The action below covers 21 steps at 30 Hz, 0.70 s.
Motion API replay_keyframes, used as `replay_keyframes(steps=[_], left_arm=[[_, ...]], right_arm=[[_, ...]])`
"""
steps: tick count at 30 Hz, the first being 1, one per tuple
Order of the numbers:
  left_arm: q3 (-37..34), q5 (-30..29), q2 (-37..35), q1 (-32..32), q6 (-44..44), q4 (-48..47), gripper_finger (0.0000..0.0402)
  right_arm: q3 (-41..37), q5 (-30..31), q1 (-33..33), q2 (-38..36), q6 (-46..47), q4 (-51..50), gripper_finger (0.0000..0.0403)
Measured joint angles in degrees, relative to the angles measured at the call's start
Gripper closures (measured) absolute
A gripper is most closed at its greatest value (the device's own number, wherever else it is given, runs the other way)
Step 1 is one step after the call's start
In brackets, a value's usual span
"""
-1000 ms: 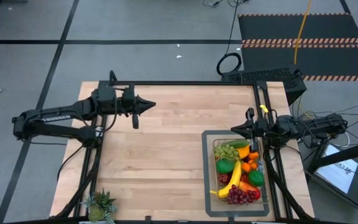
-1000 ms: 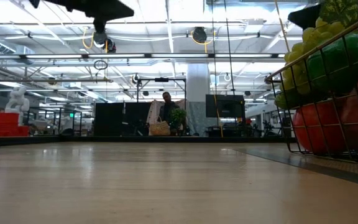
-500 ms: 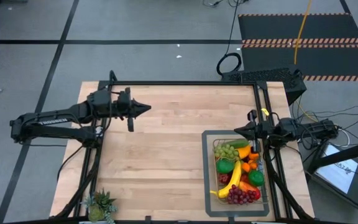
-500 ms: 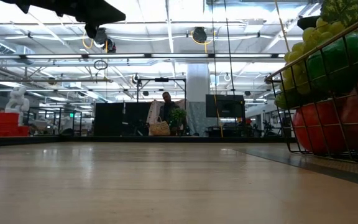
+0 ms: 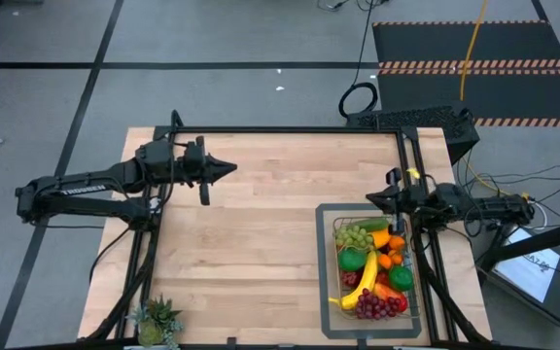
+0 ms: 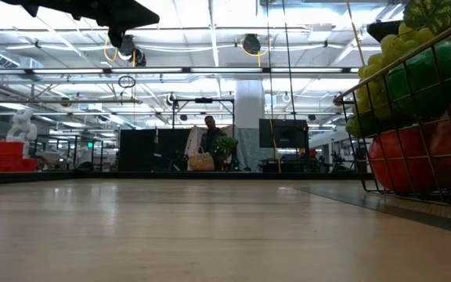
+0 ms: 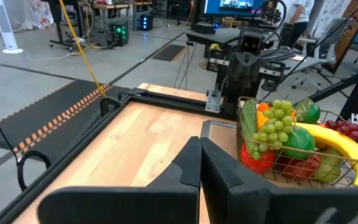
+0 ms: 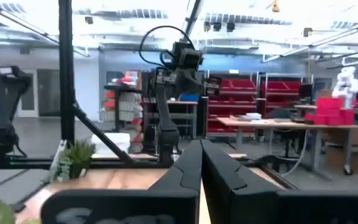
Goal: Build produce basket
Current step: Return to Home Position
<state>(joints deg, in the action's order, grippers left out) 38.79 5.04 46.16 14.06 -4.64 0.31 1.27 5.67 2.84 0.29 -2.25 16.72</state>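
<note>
The dark wire basket [image 5: 335,282] stands on a flat grey tray [image 5: 325,311] at the table's near right. It is filled with produce [image 5: 372,267]: green grapes, a banana, red grapes, oranges and green fruit. The left wrist view shows the same heap [image 7: 291,140], and the low view shows the basket's mesh wall [image 6: 413,117]. My right gripper [image 5: 367,202] is shut and hangs just beyond the basket's far end, touching nothing. My left gripper [image 5: 233,167] is shut and hangs over the far left of the table, pointing toward the right.
A spiky green potted plant [image 5: 156,321] stands at the near left corner. Bare wooden tabletop [image 5: 251,233] lies between the arms. A black frame [image 5: 290,134] runs along the table's far edge and right side. In the low view a person [image 6: 208,141] stands far back in the room.
My right arm has moved only slightly. Its gripper has sunk a little and tipped its fingers upward, staying shut beside the basket's far end. The basket and the produce have not moved.
</note>
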Motion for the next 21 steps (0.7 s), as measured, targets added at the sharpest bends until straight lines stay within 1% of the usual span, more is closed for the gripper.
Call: replay_keyframes(steps=[3,7,13,16,18,21], left_arm=[[0.00,-0.03,-0.05,0.00,-0.49,-0.02,0.0401],[0.00,-0.04,-0.14,0.00,-0.63,0.00,0.0401],[0.00,-0.04,-0.52,0.00,-0.59,-0.21,0.0401],[-0.01,0.13,-1.57,0.00,-0.48,-0.50,0.0401],[-1.03,1.61,-2.87,0.00,0.35,0.28,0.0401],[-5.13,2.19,-6.20,-0.04,-0.80,1.31,0.0401]], right_arm=[[-0.11,-0.01,-0.55,0.44,-0.83,-2.51,0.0403],[-0.15,-0.12,-0.62,0.04,-1.35,-2.17,0.0403],[-0.21,-0.15,-0.58,0.07,-0.04,-9.80,0.0403],[-0.24,-1.72,-0.58,0.05,1.23,-11.15,0.0403],[-0.28,-2.97,-0.55,0.07,2.14,-12.79,0.0403],[-0.28,-3.57,-0.56,0.07,3.73,-14.34,0.0403]])
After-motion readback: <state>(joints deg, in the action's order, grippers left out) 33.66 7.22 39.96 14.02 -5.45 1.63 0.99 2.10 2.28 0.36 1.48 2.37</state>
